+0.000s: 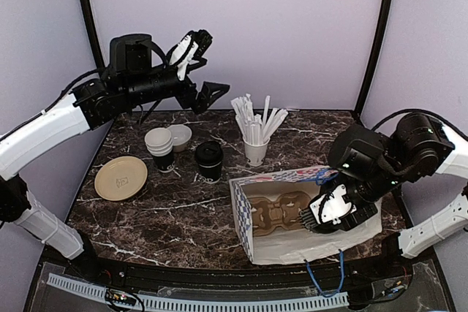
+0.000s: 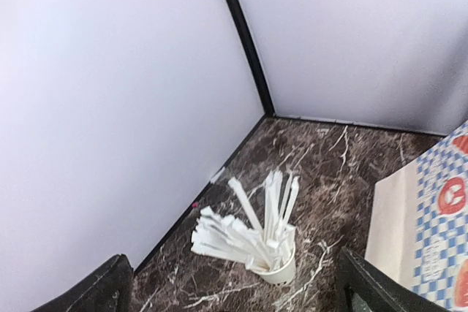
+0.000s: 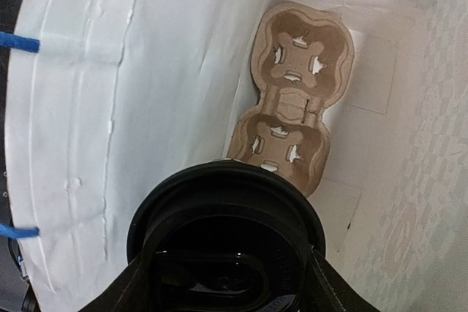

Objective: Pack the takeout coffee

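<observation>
**Operator:** Where is the takeout coffee?

**Spotter:** Your right end effector [image 3: 228, 294] pinches the takeout coffee [image 3: 227, 239] by its sides, inside the mouth of the paper bag [image 3: 146, 107]. The right wrist view looks straight down on its black lid, so I judge that its long axis runs upright, in line with the end effector. The cup carrier [image 3: 289, 104] lies flat on the bag's floor, below the cup and just past the lid's far rim. That offset is what your next move turns on. I judge that you go forward a little, then down into the nearer socket.

**Operator:** And my other arm?

**Spotter:** Your left end effector [image 1: 208, 65] hangs high over the back of the bench [image 1: 183, 210], its fingers spread wide with nothing between them. A second lidded cup [image 1: 209, 160] stands upright on the bench, below it and toward the arm bases. Your left arm is the nearer one to that cup, and your right arm is nearer the bag.

**Operator:** Counts?

**Spotter:** You have two lidded black cups, one held and one on the bench. There is one bag and one carrier with two sockets, both empty. There is also one stack of lidless cups [image 1: 159, 147], one tan plate [image 1: 121, 178] and one white straw cup [image 1: 256, 150]. The straws are too many to count.
</observation>
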### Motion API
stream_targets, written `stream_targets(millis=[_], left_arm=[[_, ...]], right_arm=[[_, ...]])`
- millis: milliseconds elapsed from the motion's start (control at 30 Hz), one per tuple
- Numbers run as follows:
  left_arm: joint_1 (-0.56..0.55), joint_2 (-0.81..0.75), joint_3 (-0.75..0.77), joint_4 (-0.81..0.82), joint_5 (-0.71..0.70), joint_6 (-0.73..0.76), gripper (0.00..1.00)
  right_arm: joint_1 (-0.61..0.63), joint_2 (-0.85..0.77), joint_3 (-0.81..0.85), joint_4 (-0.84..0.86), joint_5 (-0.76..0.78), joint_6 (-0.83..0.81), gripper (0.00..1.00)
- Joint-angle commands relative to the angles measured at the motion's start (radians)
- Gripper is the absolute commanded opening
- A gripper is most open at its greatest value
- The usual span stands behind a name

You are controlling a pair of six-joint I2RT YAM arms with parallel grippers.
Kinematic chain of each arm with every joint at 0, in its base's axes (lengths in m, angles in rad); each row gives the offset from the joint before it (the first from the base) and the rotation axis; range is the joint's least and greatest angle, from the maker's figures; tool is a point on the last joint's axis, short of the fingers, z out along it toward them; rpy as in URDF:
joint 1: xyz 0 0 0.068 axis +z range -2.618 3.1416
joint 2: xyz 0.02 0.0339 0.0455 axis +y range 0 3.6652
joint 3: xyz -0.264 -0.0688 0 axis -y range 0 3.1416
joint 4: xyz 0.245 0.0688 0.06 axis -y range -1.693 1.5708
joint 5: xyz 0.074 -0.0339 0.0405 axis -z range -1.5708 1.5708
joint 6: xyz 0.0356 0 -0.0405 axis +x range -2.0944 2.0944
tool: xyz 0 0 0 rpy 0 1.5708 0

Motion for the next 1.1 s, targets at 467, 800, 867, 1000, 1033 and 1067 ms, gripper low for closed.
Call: stream_targets(millis=[467,800,867,1000,1033,1067], left_arm=[[0.047,0.051,-0.241,0.204,0.058,-0.043,0.99],[0.047,0.076,-0.239,0.182,0.219,-0.051,0.99],[0.046,0.078,-0.237,0.177,0.225,-0.048,0.99],[0.046,0.075,-0.234,0.171,0.234,-0.041,0.99],[0.046,0.072,-0.235,0.17,0.235,-0.041,0.99],[0.047,0.071,-0.24,0.172,0.237,-0.04,0.99]], right_arm=[[0.05,-0.173,-0.259,0.362,0.189,-0.194,0.51],[0.037,-0.187,-0.397,0.532,0.204,-0.207,0.51],[0.026,-0.184,-0.418,0.558,0.205,-0.208,0.51],[-0.002,-0.163,-0.431,0.588,0.205,-0.198,0.51],[-0.008,-0.158,-0.429,0.591,0.202,-0.193,0.51],[-0.013,-0.155,-0.429,0.592,0.197,-0.189,0.51]])
